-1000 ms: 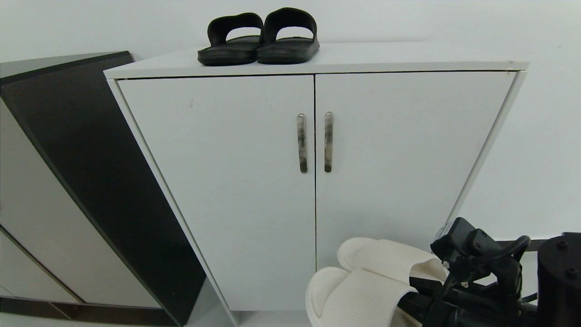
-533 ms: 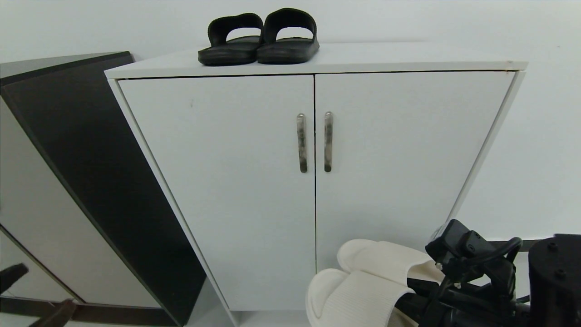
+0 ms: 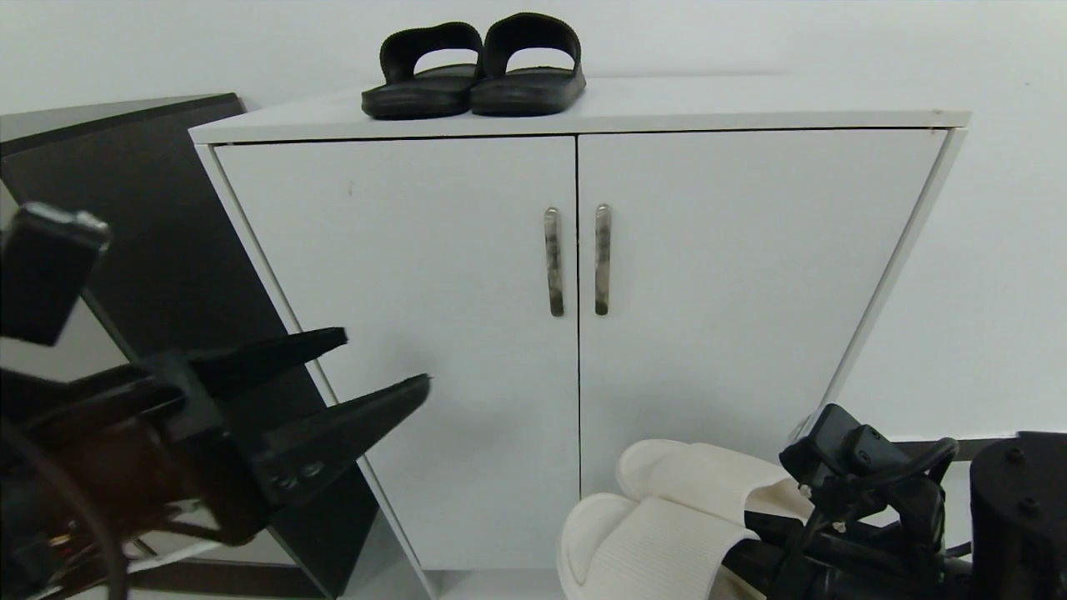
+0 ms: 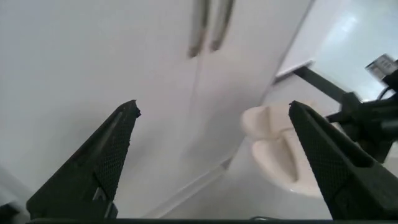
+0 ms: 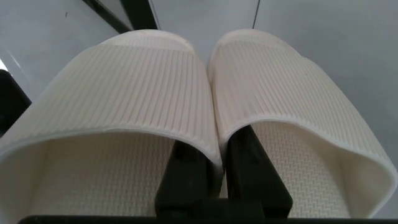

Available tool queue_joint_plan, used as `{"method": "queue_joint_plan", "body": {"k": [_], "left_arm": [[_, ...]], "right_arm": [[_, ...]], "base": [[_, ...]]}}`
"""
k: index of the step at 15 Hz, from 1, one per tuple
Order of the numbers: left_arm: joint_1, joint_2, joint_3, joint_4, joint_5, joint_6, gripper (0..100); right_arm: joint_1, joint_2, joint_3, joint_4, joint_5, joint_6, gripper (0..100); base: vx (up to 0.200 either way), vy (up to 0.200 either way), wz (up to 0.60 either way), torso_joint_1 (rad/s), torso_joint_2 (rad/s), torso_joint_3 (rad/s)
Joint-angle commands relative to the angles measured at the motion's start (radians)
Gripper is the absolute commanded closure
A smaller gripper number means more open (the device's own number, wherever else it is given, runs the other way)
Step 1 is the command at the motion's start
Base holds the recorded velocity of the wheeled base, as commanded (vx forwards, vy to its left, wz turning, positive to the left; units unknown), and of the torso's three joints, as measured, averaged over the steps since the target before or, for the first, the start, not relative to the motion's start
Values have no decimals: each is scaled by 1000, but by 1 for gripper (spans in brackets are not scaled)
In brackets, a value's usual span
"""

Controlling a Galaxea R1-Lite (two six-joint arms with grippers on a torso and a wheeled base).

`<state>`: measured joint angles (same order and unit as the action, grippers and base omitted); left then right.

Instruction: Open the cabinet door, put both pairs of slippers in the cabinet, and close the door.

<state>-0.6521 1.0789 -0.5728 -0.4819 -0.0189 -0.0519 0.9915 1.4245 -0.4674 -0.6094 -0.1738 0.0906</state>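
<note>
The task has barely started: both doors of the white two-door cabinet (image 3: 575,350) sit flush and shut, and neither pair of slippers is inside yet. The left gripper (image 3: 388,358) hangs in front of the left door (image 3: 417,333) with its two black tapered fingers (image 3: 350,417) spread wide and holding nothing. The door panel lies just beyond their tips, seemingly not touched. The pair of upright metal bar handles (image 3: 578,261) at the doors' meeting edge stands above those tips and off toward the other arm; in the left wrist view the handles (image 4: 211,28) lie far ahead of the gap between the fingers. The right gripper (image 5: 221,180) is low, before the foot of the right door. It is pressed together on the cream ribbed foam slippers (image 5: 205,93), with one finger under each strap and the two touching inner walls pinched between them, so the pair rides toe-forward ahead of the fingertips. The black rubber slide slippers (image 3: 475,71) rest side by side on the cabinet's top, well above both grippers and on the left door's side. Still to do, by my reading: catch a handle and swing a door open, set the cream pair inside, fetch the black pair down and in, then shut the door.
</note>
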Motion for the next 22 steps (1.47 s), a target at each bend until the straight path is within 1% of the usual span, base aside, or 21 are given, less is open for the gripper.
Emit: {"method": "queue_joint_plan", "body": {"k": [1, 2, 3, 4, 5, 6, 7, 8, 9, 10, 11, 12, 13, 14, 15, 16, 17, 18, 20, 22], "left_arm": [[-135, 217, -142, -12, 31, 1, 0], [-144, 265, -180, -18, 8, 0, 0], [-144, 302, -211, -44, -42, -3, 0], [-144, 320, -223, -57, -67, -5, 0], [-142, 372, -263, -73, -127, -26, 0], [-141, 398, -285, -75, -164, -48, 0], [-138, 414, -306, -75, -222, -92, 0], [-123, 414, -322, -75, -296, -149, 0], [-104, 409, -334, -75, -366, -195, 0], [-73, 406, -346, -75, -446, -256, 0], [-55, 403, -369, -75, -501, -339, 0], [-41, 403, -388, -75, -519, -385, 0], [-23, 418, -400, -76, -515, -370, 0], [-18, 434, -409, -75, -512, -335, 0], [-20, 443, -412, -75, -486, -310, 0], [-30, 457, -420, -75, -443, -278, 0], [-50, 483, -435, -73, -394, -226, 0], [-52, 503, -447, -73, -375, -203, 0], [-50, 550, -487, -73, -329, -172, 0], [-50, 572, -510, -75, -325, -171, 0]], "right_arm": [[-1, 4, 4, -1, -3, 0, 100], [-1, 4, 4, -7, -3, 0, 100], [-1, 5, 6, -17, -4, 0, 100], [-1, 5, 7, -20, -3, 0, 100], [-1, 4, 9, -20, -4, 0, 100], [-1, 4, 9, -20, -3, 0, 100], [-1, 4, 10, -20, -3, -2, 100], [-1, 4, 12, -20, -3, 0, 100], [-1, 4, 12, -20, -3, -2, 100], [-1, 4, 12, -20, -3, -2, 100], [-1, 4, 12, -20, -3, -2, 100], [-1, 7, 12, -20, -3, -2, 100], [-1, 7, 10, -20, -3, -2, 100], [-1, 8, 10, -20, -3, -2, 100], [-1, 10, 12, -20, -3, -2, 100], [-1, 10, 10, -20, -4, 0, 100], [-1, 7, 10, -20, -3, -2, 100], [-1, 7, 10, -21, -3, -2, 100], [-1, 8, 12, -20, -1, -17, 100], [-1, 8, 13, -20, -1, -17, 100]], "base": [[0, 0, 0, 0, 0, 0], [0, 0, 0, 0, 0, 0], [0, 0, 0, 0, 0, 0], [0, 0, 0, 0, 0, 0], [0, 0, 0, 0, 0, 0], [0, 0, 0, 0, 0, 0], [0, 0, 0, 0, 0, 0], [0, 0, 0, 0, 0, 0], [0, 0, 0, 0, 0, 0], [0, 0, 0, 0, 0, 0], [0, 0, 0, 0, 0, 0], [0, 0, 0, 0, 0, 0], [0, 0, 0, 0, 0, 0], [0, 0, 0, 0, 0, 0], [0, 0, 0, 0, 0, 0], [0, 0, 0, 0, 0, 0], [0, 0, 0, 0, 0, 0], [0, 0, 0, 0, 0, 0], [0, 0, 0, 0, 0, 0], [0, 0, 0, 0, 0, 0]]}}
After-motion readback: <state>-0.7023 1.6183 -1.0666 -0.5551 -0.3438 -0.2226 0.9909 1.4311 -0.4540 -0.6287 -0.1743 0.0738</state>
